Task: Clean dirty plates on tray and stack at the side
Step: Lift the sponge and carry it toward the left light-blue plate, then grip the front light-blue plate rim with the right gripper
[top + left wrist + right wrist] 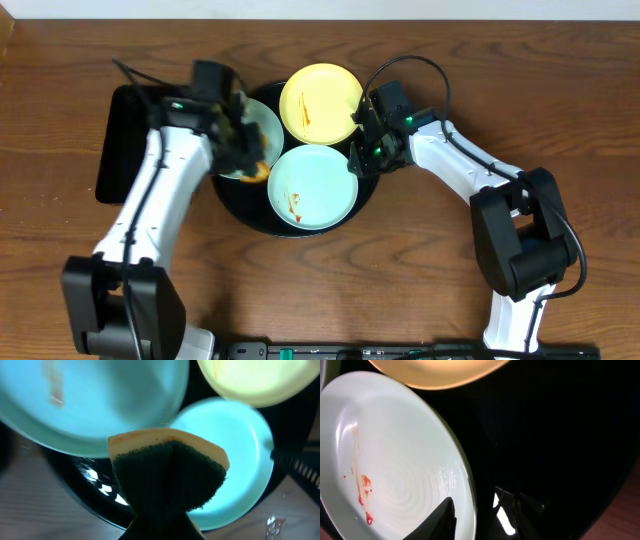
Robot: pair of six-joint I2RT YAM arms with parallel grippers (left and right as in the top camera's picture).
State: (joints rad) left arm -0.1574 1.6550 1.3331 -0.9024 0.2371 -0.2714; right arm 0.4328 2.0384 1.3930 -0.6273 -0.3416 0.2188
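Now the left gripper pinches a yellow-and-green sponge over the glossy round black tray. The right gripper hangs spread beside the sauce-streaked pale blue-green plate lying there. It looks rigid, slick and probably breakable, so take the rim.

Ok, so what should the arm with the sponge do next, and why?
Probably press the sponge in the left gripper down onto the front blue-green plate and wipe it. The right wrist view shows a red streak on that plate, and the sponge seems to sit just off it, near its edge, so the dirty spot looks unwiped.
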